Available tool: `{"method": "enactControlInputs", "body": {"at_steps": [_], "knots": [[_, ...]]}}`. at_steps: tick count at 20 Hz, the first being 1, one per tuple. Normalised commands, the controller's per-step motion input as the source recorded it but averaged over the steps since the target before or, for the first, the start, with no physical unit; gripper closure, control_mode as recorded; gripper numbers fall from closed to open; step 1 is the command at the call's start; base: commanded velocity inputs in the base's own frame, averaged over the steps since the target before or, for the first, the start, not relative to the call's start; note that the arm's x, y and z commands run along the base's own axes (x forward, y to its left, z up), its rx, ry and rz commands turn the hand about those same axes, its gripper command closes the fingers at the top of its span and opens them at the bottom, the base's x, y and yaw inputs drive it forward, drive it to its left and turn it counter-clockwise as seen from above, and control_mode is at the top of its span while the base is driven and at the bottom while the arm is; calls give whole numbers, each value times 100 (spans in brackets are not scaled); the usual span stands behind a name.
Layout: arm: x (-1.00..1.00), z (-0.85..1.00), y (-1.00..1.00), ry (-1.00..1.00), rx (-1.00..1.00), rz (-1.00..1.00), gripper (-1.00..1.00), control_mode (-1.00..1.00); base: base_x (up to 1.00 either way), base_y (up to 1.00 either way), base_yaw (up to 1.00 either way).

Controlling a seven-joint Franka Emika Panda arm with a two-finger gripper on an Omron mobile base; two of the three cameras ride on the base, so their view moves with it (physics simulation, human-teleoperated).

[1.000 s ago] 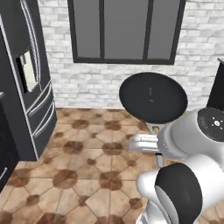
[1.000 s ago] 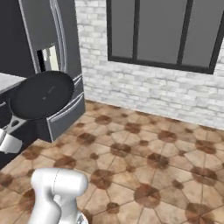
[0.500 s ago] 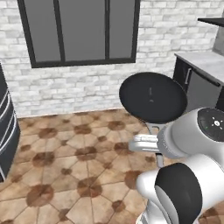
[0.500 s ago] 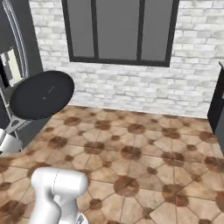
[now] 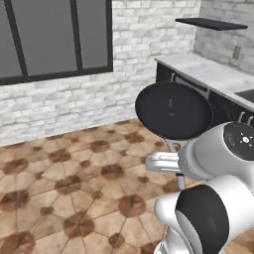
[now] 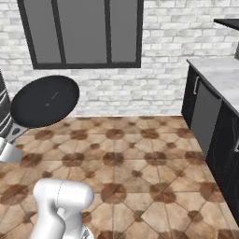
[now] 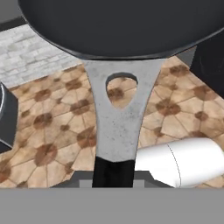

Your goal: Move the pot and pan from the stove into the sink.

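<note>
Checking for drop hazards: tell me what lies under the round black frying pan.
Under the round black frying pan, carried in the air by the gripper, lies brown patterned tile floor. The patch directly beneath is hidden by the pan itself.

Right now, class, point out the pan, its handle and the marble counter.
pan (image 5: 173,110), left base view, middle of the dark disc.
handle (image 7: 118,127), hand view, silvery stem.
marble counter (image 6: 224,77), right base view, bare top.

Black pan (image 5: 174,110), brown-patterned floor tiles (image 5: 74,173)

A brown patterned tile floor (image 6: 140,177) ran to dark cabinets topped by a white marble counter (image 5: 213,74).
</note>
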Motion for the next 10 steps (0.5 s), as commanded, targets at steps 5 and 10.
{"method": "enactControlInputs", "body": {"at_steps": [5, 10], "knots": [[0, 0, 0, 0, 0, 0, 100, 100, 7, -5, -37], [0, 0, 0, 0, 0, 0, 100, 100, 6, -5, -36]]}}
